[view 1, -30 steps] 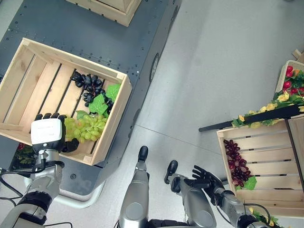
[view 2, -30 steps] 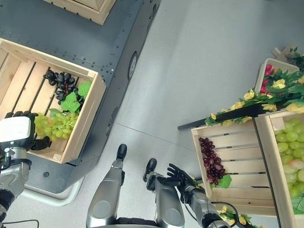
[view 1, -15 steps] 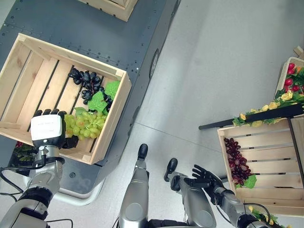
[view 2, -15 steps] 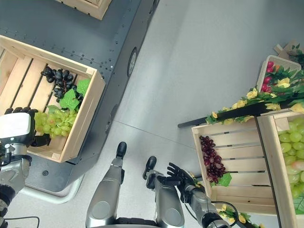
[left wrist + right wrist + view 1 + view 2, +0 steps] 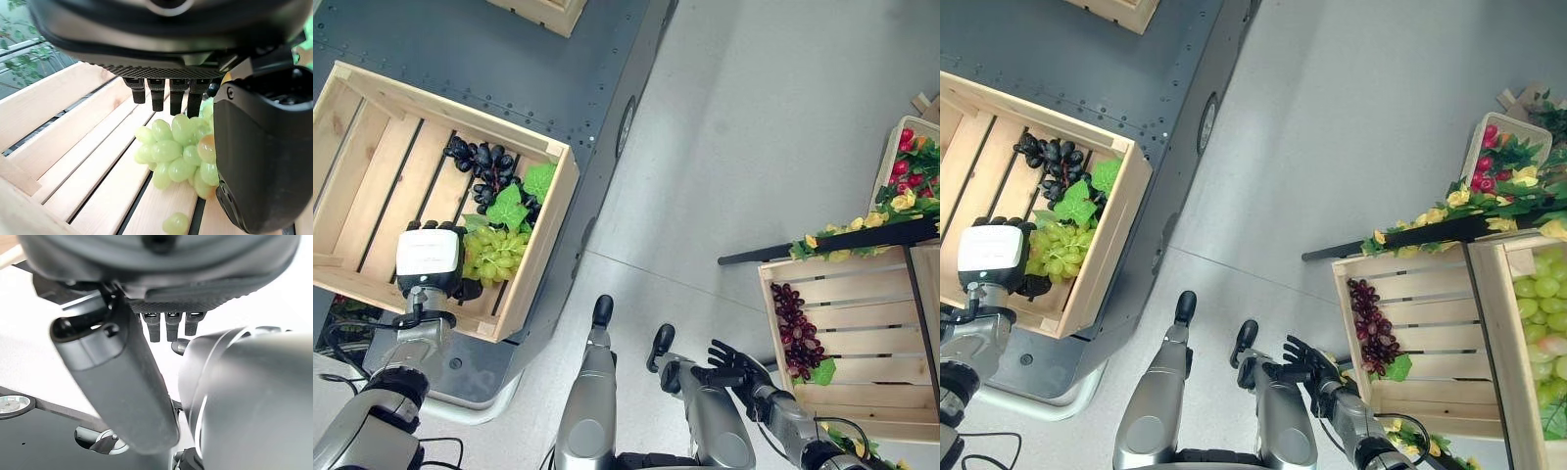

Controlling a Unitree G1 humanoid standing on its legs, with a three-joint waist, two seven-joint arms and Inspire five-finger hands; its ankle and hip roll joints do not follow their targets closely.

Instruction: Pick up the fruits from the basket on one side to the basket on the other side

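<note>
Right hand: nearest, low over the pale floor, fingers spread and relaxed, holding nothing. Left hand: inside the left crate, by its near right corner, fingers nearly straight beside the green grapes with the thumb alongside; the wrist view shows the fingertips above the bunch and the thumb against it, the hold not yet closed as far as can be judged. Green grapes: a loose cluster of smooth, round, pale berries, resting on the slats, one berry lying apart. Black grapes: a dark, matte bunch with broad green leaves, further back along the same crate's right wall. Left crate: pale, unfinished slatted wood, set on a dark riveted platform. Right crate: same wood, holding one bunch of red grapes. Progress: apparently one bunch delivered, two remaining.
</note>
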